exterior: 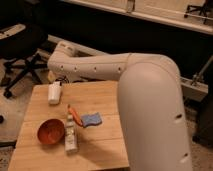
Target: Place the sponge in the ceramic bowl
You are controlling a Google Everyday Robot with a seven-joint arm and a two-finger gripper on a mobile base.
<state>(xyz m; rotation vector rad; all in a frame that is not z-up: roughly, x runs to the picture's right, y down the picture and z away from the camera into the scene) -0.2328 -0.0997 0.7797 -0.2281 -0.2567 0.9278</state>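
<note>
The blue sponge (91,119) lies flat on the wooden table (100,95), near its middle. The orange-red ceramic bowl (51,131) stands to the sponge's left, near the table's front left, with nothing visible in it. My white arm (110,67) reaches from the right across the back of the table. Its end bends down at the back left, where the gripper (59,80) hangs as a small dark shape just above a white cup (54,93). The gripper is well away from both sponge and bowl.
A thin orange stick (74,114) lies just left of the sponge. A white bottle (71,135) lies on its side between bowl and sponge. An office chair (22,60) stands left of the table. My arm's bulky body (155,120) covers the table's right side.
</note>
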